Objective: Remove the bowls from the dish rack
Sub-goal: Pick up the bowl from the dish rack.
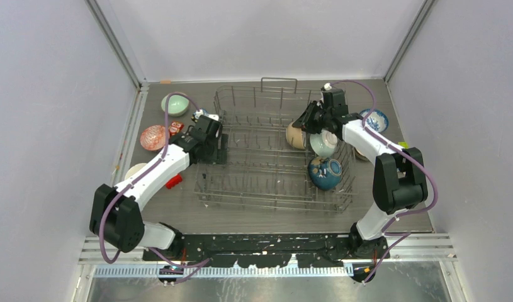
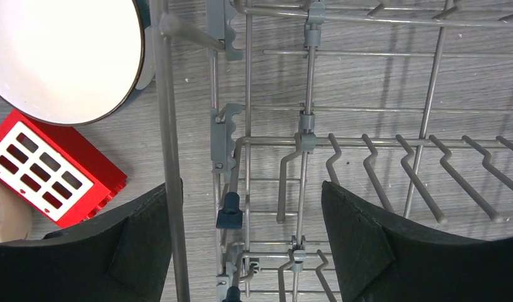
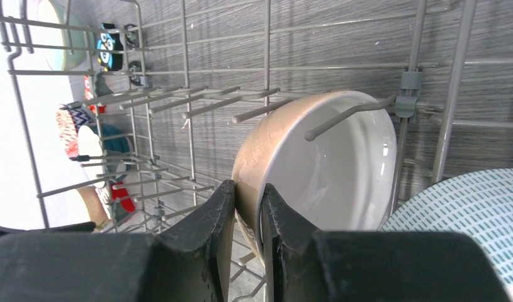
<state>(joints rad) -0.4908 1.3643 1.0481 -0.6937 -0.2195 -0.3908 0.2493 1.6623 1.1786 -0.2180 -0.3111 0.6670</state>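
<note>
The grey wire dish rack holds three bowls on its right side: a tan bowl, a white-teal bowl and a dark blue bowl. My right gripper is shut on the tan bowl, one finger on the outside of the rim and one inside. The white-teal bowl stands just to its right. My left gripper hangs open over the rack's left side, its fingers either side of the side wire with nothing held.
Left of the rack on the table lie a mint green bowl, a pink-red bowl, a pale bowl and red blocks. A white-inside bowl and a red block lie beside the left gripper. A blue-white patterned bowl sits right of the rack.
</note>
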